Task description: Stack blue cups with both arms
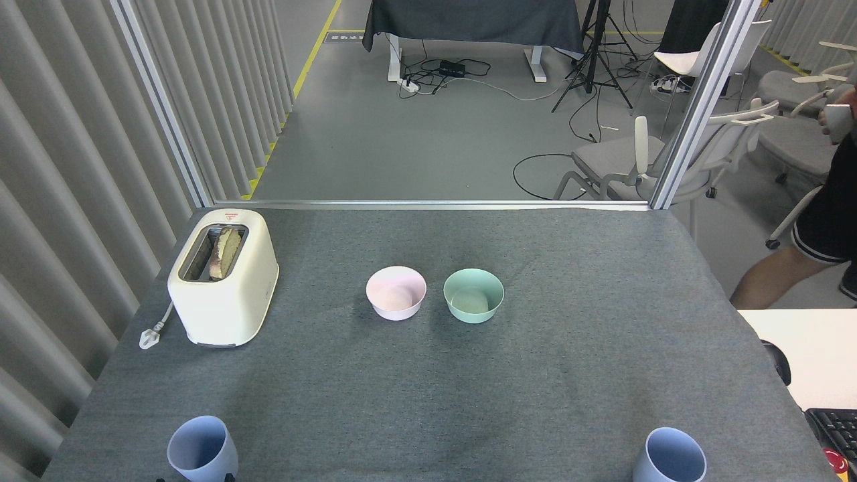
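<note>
1. Head view: two blue cups, the left cup (202, 448) and the right cup (669, 456), upright and well apart at the table (569, 375) near edge; one pink bowl (396, 292), one green bowl (473, 295), one toaster (223, 276).
2. Two dark tips show at the frame's bottom edge just below the left cup; whether they touch it cannot be told.
3. Neither gripper's opening can be judged; the right one is out of sight.
</note>
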Robot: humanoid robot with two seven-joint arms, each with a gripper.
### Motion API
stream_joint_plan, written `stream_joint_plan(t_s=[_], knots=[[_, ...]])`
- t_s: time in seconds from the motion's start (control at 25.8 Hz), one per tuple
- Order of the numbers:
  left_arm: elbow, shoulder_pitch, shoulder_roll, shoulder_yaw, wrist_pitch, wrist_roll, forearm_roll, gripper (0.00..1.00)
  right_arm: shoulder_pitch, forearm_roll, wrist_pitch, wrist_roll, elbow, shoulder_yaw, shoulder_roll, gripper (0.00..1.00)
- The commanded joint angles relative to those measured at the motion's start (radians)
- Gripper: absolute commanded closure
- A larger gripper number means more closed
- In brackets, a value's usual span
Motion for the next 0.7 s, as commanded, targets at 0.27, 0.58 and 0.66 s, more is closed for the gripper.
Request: stream_joint_plan(t_s=[0.27, 0.58, 0.66], knots=[[0.070, -0.088, 0.000, -0.016, -0.004, 0.000, 0.000, 0.00, 0.000, 0.001, 0.002, -0.001, 0.008, 0.011, 0.000, 0.00], [0.099, -0.139, 0.002, -0.016, -0.008, -0.002, 0.000, 0.00, 0.000, 0.001, 0.002, -0.001, 0.015, 0.012, 0.000, 0.00], [0.119, -0.153, 0.002, -0.016, -0.008, -0.002, 0.000, 0.05, 0.000, 0.001, 0.003, -0.001, 0.017, 0.012, 0.000, 0.00]])
